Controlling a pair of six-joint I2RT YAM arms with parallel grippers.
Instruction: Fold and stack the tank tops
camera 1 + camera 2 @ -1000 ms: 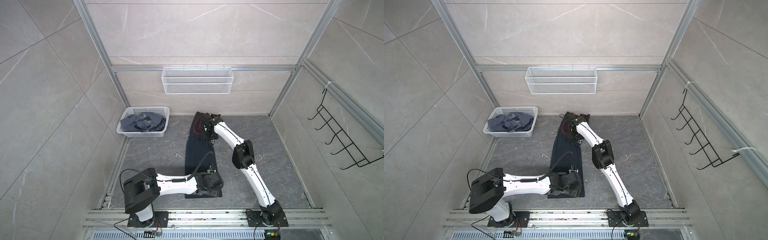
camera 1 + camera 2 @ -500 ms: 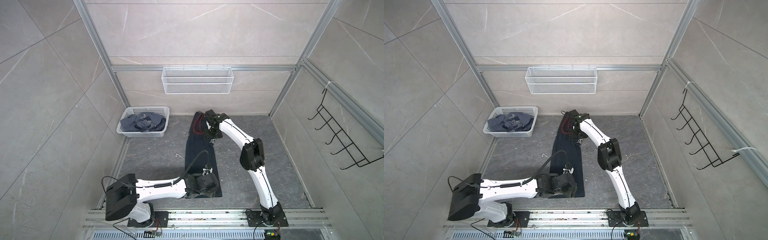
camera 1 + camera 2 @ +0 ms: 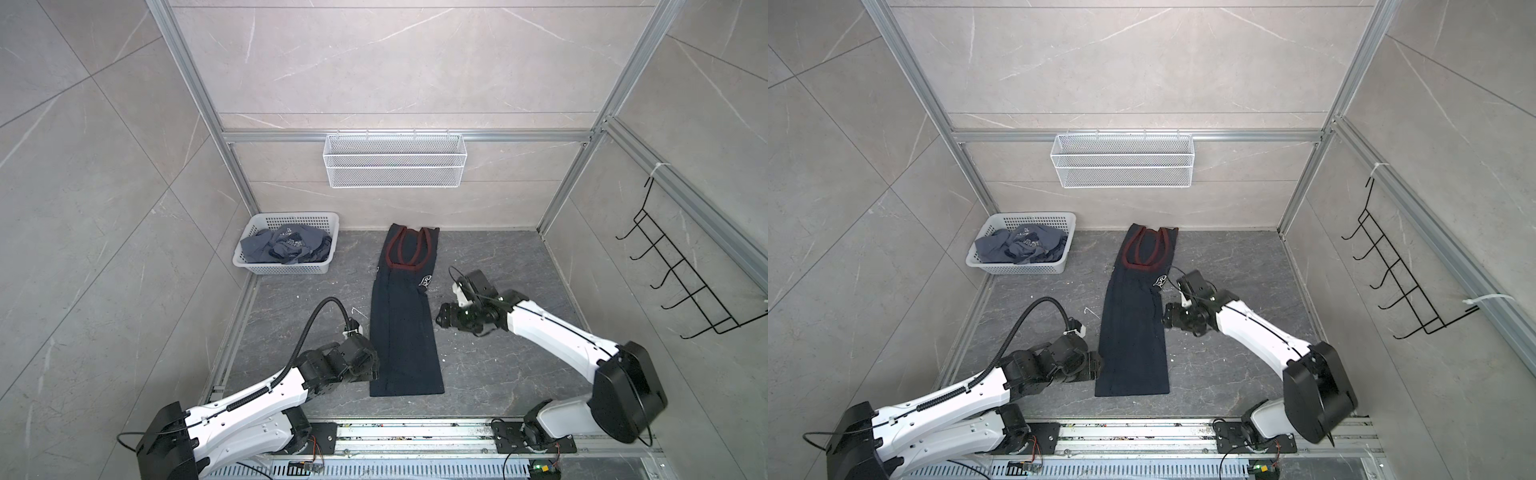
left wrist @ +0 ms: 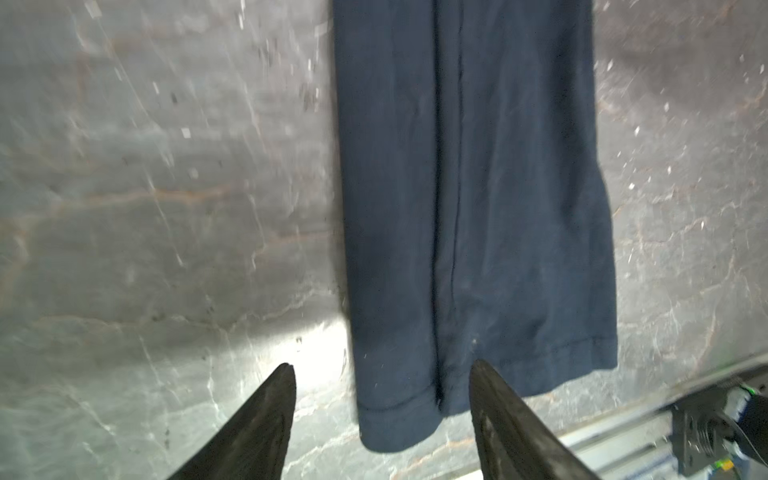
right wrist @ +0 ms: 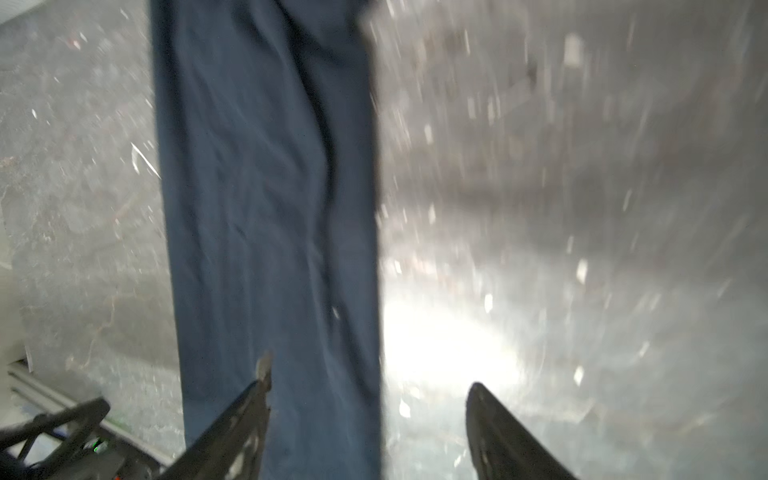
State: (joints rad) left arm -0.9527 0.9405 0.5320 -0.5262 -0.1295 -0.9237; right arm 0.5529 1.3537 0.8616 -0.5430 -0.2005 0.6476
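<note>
One dark grey stone-patterned floor [image 3: 490, 257] bears it all; down its middle the near-black navy tank top with red trim [image 3: 405, 332] lies flat, folded into a long narrow strip, straps toward the back wall. At the back left stands the white perforated plastic basket [image 3: 286, 269], holding the crumpled slate blue-grey tank top [image 3: 286, 245]. The left gripper [image 4: 382, 370] hovers just beside the strip's hem corner, the right gripper [image 5: 370, 382] beside its opposite long edge, both with fingers spread and empty

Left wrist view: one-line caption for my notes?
Open left gripper poised at the hem corner of the lengthwise-folded navy tank top on the grey floor.
</note>
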